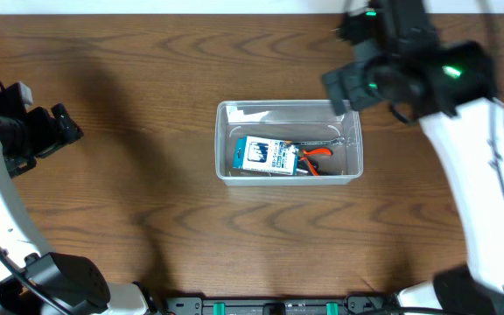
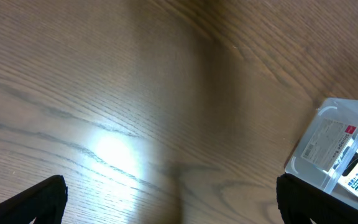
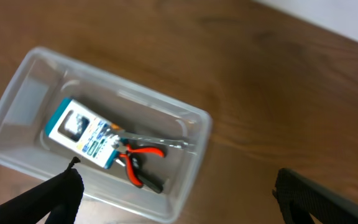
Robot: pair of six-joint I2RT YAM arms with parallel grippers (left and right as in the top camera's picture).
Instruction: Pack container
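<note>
The clear container (image 1: 278, 106) sits mid-table and holds a blue and white box (image 1: 268, 156), red-handled pliers (image 1: 316, 158) and a thin silvery tool (image 1: 338, 140). My right gripper (image 1: 346, 85) hovers above the container's far right corner, open and empty. The right wrist view looks down past its wide-apart fingers (image 3: 64, 196) at the container (image 3: 123, 84), the box (image 3: 82, 134) and the pliers (image 3: 143, 163). My left gripper (image 1: 64, 129) is far to the left, open over bare wood (image 2: 169, 199). A corner of the container (image 2: 325, 109) shows at the right of that view.
The wood-grain table (image 1: 147, 219) surrounds the container on all sides. A white wall edge (image 3: 347, 18) runs along the table's far side. The arm bases stand at the near left (image 1: 55, 280) and near right (image 1: 479, 289).
</note>
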